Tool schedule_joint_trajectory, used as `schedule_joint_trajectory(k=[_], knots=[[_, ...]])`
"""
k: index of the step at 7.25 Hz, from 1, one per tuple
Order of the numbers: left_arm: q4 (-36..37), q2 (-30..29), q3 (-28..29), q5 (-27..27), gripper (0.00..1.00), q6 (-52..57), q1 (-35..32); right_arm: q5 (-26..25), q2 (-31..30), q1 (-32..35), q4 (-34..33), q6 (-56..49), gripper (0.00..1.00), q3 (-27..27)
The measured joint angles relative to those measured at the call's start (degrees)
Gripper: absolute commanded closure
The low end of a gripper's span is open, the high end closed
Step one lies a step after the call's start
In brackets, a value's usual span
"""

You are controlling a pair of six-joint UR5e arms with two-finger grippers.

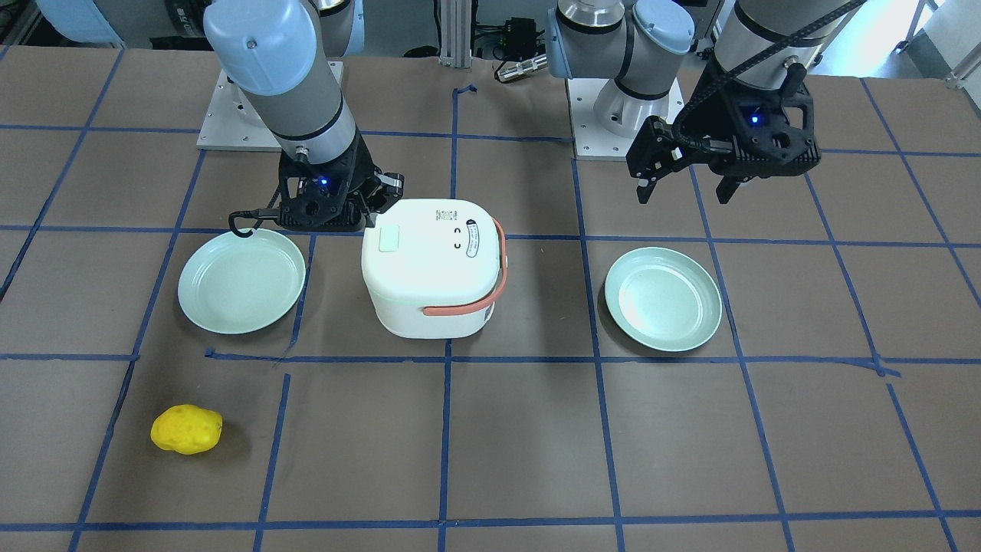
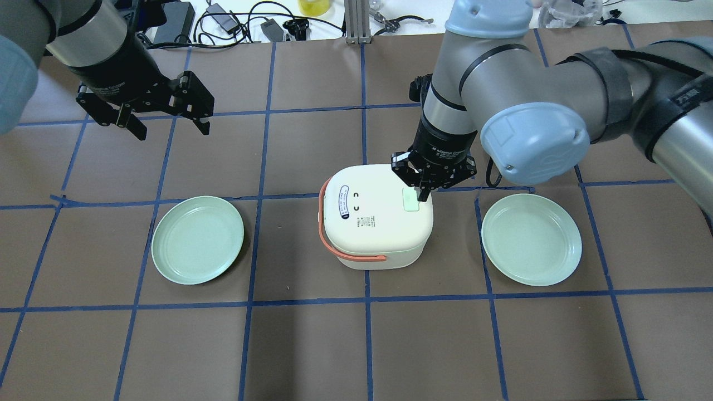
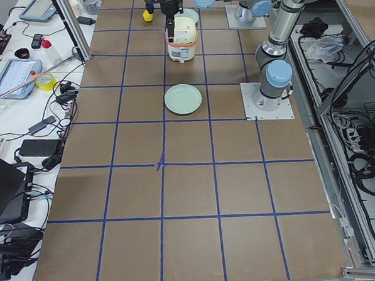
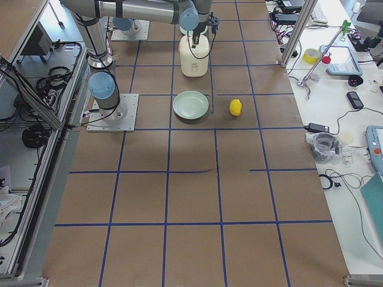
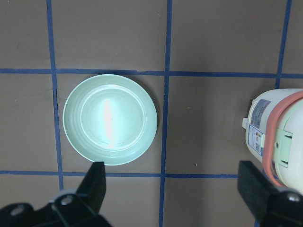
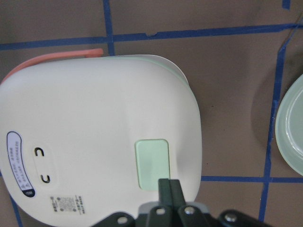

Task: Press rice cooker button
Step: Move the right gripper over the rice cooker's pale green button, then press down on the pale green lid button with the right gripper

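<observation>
A white rice cooker (image 2: pixel 373 223) with a salmon handle stands mid-table. A pale green rectangular button (image 2: pixel 411 199) sits on its lid. My right gripper (image 2: pixel 423 192) is shut, pointing straight down, with its fingertips at the edge of that button. In the right wrist view the shut fingertips (image 6: pixel 169 185) meet the near edge of the button (image 6: pixel 152 163). I cannot tell whether it is pressed down. My left gripper (image 2: pixel 170 129) is open and empty, hanging well off to the side of the cooker. The left wrist view shows a plate and the cooker's edge (image 5: pixel 279 137).
Two pale green plates flank the cooker, one (image 2: pixel 198 239) on my left and one (image 2: pixel 532 239) on my right. A yellow lumpy object (image 1: pixel 186 429) lies on the table's far side, beyond the right plate. Blue tape lines grid the brown table (image 2: pixel 312 345).
</observation>
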Motion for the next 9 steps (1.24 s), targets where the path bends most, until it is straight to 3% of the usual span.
schedule_joint_trajectory(k=[9], knots=[[0.0, 0.0, 0.0, 0.0, 0.0, 0.02, 0.0, 1.51, 1.39, 0.23, -1.52, -0.19, 1.0, 1.16]])
